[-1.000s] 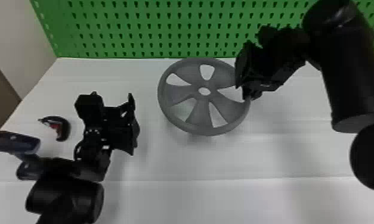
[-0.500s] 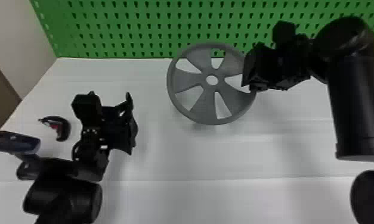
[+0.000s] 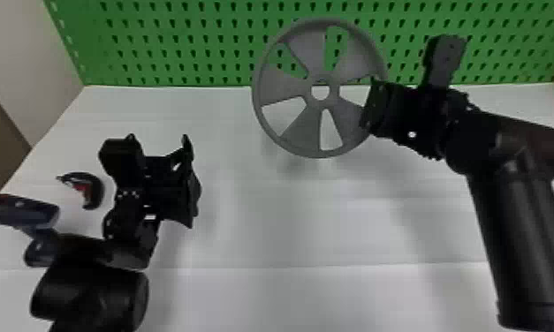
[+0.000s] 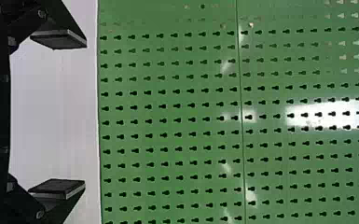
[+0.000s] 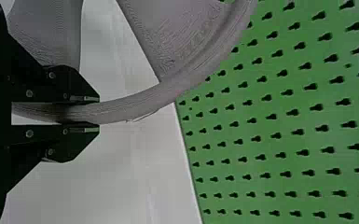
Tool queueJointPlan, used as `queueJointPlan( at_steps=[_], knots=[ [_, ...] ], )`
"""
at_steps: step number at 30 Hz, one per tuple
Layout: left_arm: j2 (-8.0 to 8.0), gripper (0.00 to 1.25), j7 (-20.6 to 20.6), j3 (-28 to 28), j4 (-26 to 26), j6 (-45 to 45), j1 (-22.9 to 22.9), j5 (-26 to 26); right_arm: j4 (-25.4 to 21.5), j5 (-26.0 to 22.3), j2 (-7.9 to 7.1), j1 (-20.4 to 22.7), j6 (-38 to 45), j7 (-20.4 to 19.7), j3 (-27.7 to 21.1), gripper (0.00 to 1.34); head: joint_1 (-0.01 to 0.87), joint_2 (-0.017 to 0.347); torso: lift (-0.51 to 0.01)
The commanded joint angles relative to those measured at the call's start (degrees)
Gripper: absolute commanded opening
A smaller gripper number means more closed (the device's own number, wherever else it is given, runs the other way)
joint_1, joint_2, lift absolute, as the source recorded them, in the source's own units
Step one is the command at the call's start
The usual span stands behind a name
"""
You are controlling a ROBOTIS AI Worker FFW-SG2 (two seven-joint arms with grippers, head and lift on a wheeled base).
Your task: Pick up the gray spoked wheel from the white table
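Though lower before, spoked wheel (image 3: 297, 88) now higher in right tool (image 3: 369, 106).

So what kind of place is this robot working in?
Probably a workshop or robotics lab: there's a green pegboard, a white table, and a robot gripper holding a gray wheel.

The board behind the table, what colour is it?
Green, with rows of dark holes; the left wrist view shows it best.

Holds right arm (image 3: 501, 220) bent and right fingers (image 3: 376, 108) nearly together, left arm (image 3: 94, 291) farther back and left fingers (image 3: 189, 194) wide apart.
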Motion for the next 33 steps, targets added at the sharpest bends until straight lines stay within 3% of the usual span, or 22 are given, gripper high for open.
queueJointPlan(
  at_steps=[1, 9, 20, 33],
  knots=[
    [0.01, 1.04, 0.0, 0.0, -0.4, 0.0, 0.0, 0.2, -2.3, 9.1, 1.73, 4.2, -8.9, 3.3, -0.1, 0.21, 0.77, 0.044, -0.098],
    [0.01, 1.04, 0.0, 0.1, -0.7, -0.4, 0.0, 0.5, -3.2, 14.4, 2.7, 9.7, -23.9, 5.5, 1.3, 0.21, 0.77, 0.044, -0.098],
    [-0.08, 1.04, 0.0, -0.3, -0.7, -1.2, -0.1, 0.9, -2.7, 19.5, 2.61, 15.4, -39.1, 6.2, 2.9, 0.21, 0.77, 0.044, -0.098],
    [-0.08, 1.04, -0.8, -0.8, -1.0, -1.7, 0.3, 3.9, -0.2, 22.6, 2.34, 18.0, -46.8, 5.6, 4.0, 0.21, 0.77, 0.044, -0.098]
  ],
)
